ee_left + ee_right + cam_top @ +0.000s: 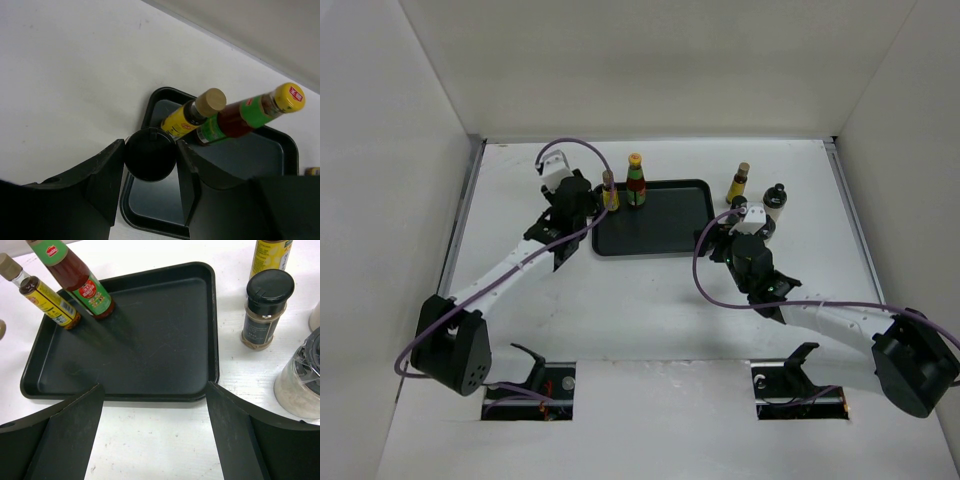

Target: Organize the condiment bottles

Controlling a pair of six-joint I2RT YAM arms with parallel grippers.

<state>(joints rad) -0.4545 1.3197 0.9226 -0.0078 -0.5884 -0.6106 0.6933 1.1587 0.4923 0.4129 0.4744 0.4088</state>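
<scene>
Left wrist view first: a black-capped bottle [150,155] is clamped between the left gripper's [150,150] fingers, with the round cap touching both of them and only the top of it seen. It's held right over the left edge of the black tray [150,106], near the back corner; it's hanging, not set down. Just past it, inside that corner of the tray, a slim yellow bottle [186,119] with a tan cap and a green bottle [235,116] with a yellow cap are parked side by side, nearly touching. From the top camera the left gripper [582,200] is seen just beside the yellow bottle [609,192] at the tray's left rear. The right gripper [154,389] is spread wide with nothing in it, pointed at the tray's near rim from the white table [650,300]. Off to its right, outside the tray, a dark black-capped jar [265,310] is stood upright, a pale jar [300,382] sits nearer the right finger, and an amber bottle [272,255] is cut off at the top edge.
</scene>
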